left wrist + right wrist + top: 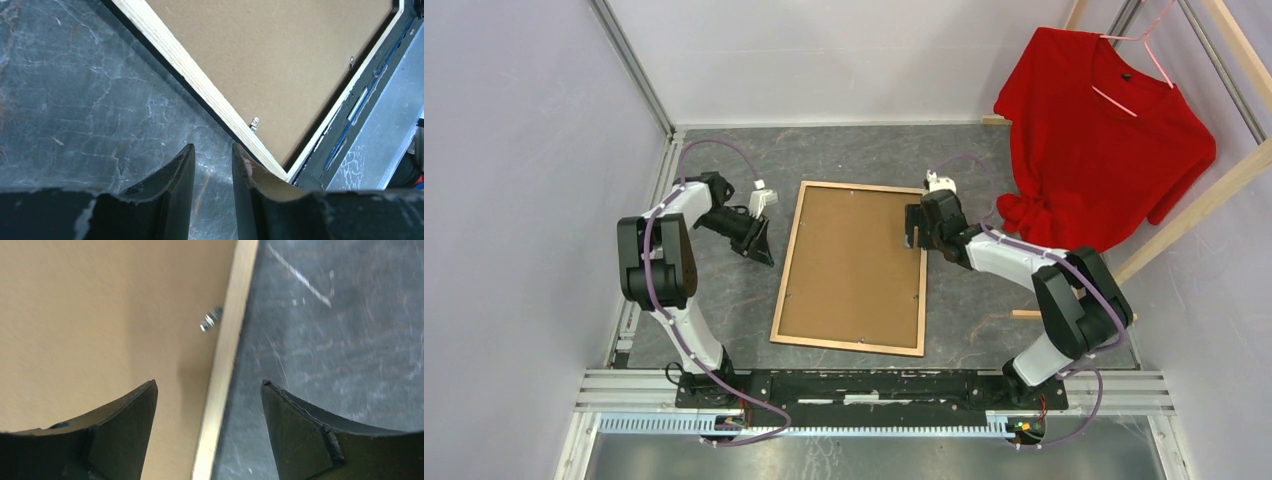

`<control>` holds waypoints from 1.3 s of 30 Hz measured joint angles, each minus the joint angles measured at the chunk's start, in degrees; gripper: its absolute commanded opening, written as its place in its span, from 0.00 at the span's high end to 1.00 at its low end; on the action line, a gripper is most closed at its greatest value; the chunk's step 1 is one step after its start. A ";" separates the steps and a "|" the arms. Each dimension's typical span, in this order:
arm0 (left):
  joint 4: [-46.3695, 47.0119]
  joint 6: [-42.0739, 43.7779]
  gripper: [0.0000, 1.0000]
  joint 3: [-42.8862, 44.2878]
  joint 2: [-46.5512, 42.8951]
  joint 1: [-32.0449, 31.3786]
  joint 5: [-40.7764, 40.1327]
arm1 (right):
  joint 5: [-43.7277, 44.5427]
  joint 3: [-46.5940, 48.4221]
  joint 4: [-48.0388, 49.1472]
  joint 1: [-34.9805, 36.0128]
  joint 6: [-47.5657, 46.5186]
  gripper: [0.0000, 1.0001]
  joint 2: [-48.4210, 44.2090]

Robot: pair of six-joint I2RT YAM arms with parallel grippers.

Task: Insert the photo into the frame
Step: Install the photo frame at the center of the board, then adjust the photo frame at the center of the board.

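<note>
Frame (847, 345): thin pale-wood rails, back side up, flat at mid-desk; long sides run from the near edge to the far edge, slightly skewed.
Board (854, 265): smooth matte brown, fills the frame; small metal tabs (211, 320) along the rails.
Desk (724, 300): dark grey, marbled with pale veins.
Left pincer (212, 150): narrow gap, holding nothing, over bare desk just beside the frame's left rail.
Right pincer (209, 385): wide, empty, straddling the right rail toward the far edge.
Far right corner: red shirt (1104, 150) on a pink hanger (1139, 60), by a wooden rack (1194, 210).
</note>
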 measured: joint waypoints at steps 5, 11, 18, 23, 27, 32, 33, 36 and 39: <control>0.00 0.09 0.65 -3.02 -2.05 -0.11 -0.20 | -1.51 -7.65 -1.11 0.00 0.68 0.22 -4.76; 7.52 -3.96 0.72 -7.52 -1.25 -0.70 -6.36 | -8.41 -18.43 -0.74 0.00 2.82 0.22 -15.21; 11.67 -10.45 0.72 -2.08 2.99 -2.56 -8.76 | -17.35 -27.76 -1.14 0.13 5.35 0.22 -29.16; 12.94 -13.51 0.73 3.21 6.54 -7.56 -9.11 | -21.97 -32.74 1.49 2.80 8.15 0.23 -32.33; 12.48 -15.74 0.73 8.90 9.94 -10.23 -10.36 | -21.53 -33.66 3.72 8.24 9.53 0.23 -32.41; 12.63 -16.74 0.74 18.93 15.56 -10.78 -12.83 | -20.20 -32.06 6.64 19.63 10.78 0.23 -28.06; 12.55 -16.94 0.74 21.20 16.87 -10.97 -13.38 | -20.15 -30.49 7.65 22.53 10.86 0.23 -25.11; 12.61 -17.20 0.73 27.30 20.20 -11.56 -15.02 | -20.55 -24.33 9.03 28.94 10.86 0.22 -16.50; 12.66 -17.27 0.70 32.87 23.23 -12.02 -17.14 | -21.81 -14.75 9.84 34.77 9.70 0.20 -5.44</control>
